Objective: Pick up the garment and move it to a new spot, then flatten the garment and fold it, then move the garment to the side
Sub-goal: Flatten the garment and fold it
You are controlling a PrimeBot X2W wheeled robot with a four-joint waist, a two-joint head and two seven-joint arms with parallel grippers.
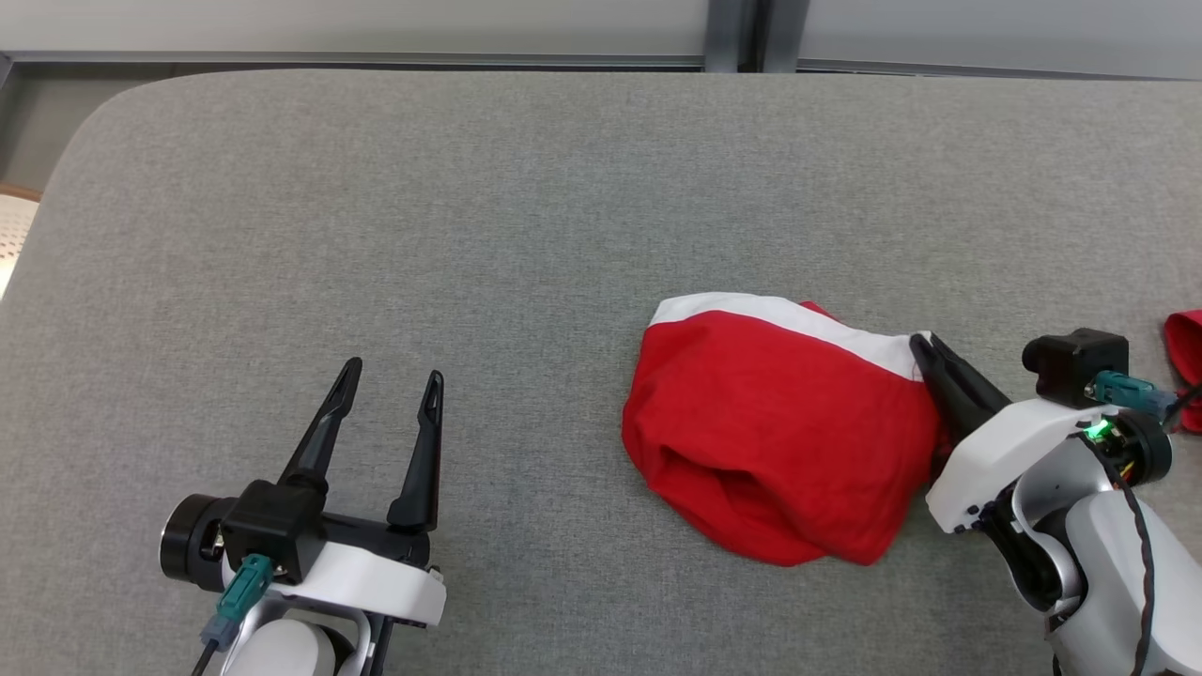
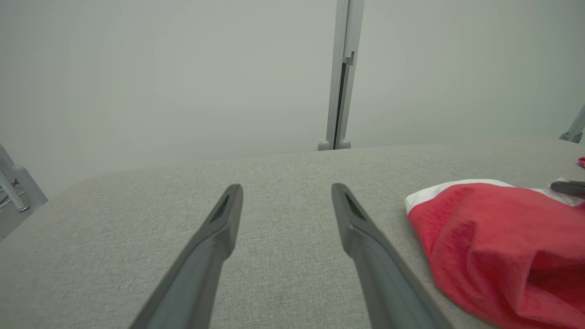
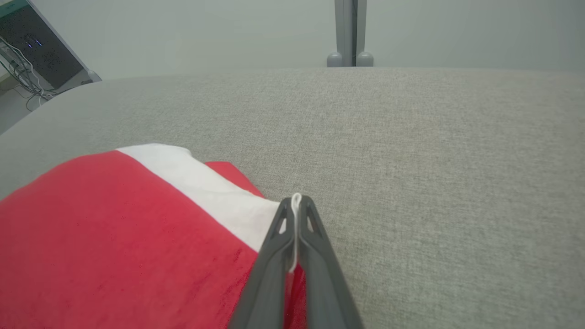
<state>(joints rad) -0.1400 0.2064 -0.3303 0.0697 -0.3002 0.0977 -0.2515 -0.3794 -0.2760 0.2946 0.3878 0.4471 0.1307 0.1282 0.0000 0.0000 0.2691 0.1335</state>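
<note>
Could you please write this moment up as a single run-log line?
phase: pick up | right gripper: shut on garment white edge | left gripper: open, empty | garment: crumpled on table

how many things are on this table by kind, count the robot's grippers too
red and white garment: 1
other red cloth at the right edge: 1
grippers: 2, left gripper fingers open, right gripper fingers shut on the garment
total: 4
</note>
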